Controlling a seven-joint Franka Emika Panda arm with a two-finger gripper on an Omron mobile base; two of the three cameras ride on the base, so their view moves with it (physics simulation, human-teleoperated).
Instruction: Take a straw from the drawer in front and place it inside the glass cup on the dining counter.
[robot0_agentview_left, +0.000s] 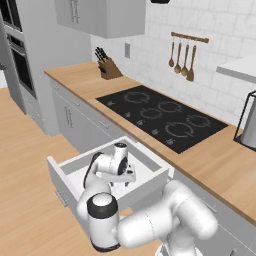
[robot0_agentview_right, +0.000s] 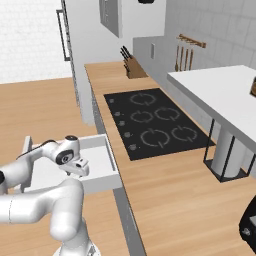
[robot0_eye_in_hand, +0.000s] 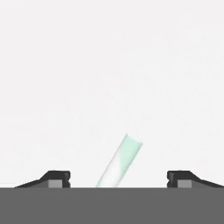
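Step in hand judged as the pick-up. Found claw (robot0_eye_in_hand: 118, 179) lowered into the pulled-out drawer (robot0_agentview_left: 150, 165), jaws spread apart, gripping nothing. Noted the straw (robot0_eye_in_hand: 120, 162) lying slanted on the pale drawer floor, between the fingertips (robot0_eye_in_hand: 54, 178). Next move judged: closing squarely across the thin stick, then lifting clear.

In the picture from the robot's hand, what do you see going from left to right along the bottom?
Left fingertip → straw lying on the pale drawer floor → right fingertip.
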